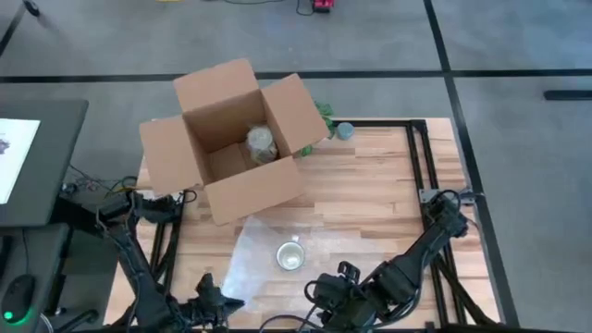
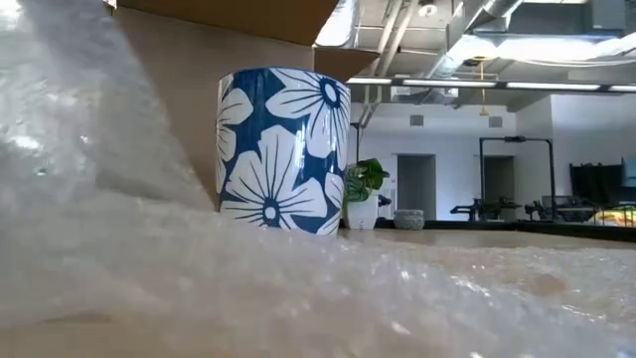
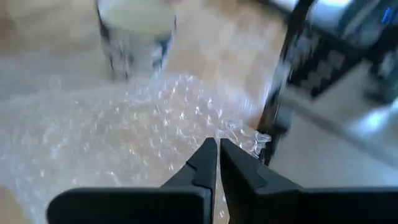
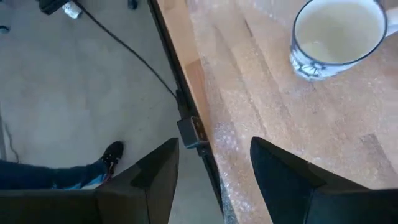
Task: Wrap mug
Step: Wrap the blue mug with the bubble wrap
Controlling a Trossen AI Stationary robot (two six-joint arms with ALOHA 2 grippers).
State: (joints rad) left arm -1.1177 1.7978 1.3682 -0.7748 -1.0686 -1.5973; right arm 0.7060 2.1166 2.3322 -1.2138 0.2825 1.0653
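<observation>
Mug (image 1: pixel 290 255) upright on bubble wrap (image 1: pixel 254 264), table's six o'clock edge; left gripper (image 3: pixel 217 163) pinched closed at the sheet's edge, right gripper (image 4: pixel 214 168) spread wide, empty; wrapping unstarted, next needs lifting that edge over.

Wooden worktop (image 1: pixel 370 199) with a box, wrap and small things on it.

An open cardboard box (image 1: pixel 231 139) sits at the far left. A sheet of bubble wrap (image 1: pixel 254 264) lies near the front edge with a floral mug (image 1: pixel 290 255) upright on it. A small potted plant (image 1: pixel 324 116) and a grey pot (image 1: pixel 345 131) stand at the far edge beside the box.
</observation>
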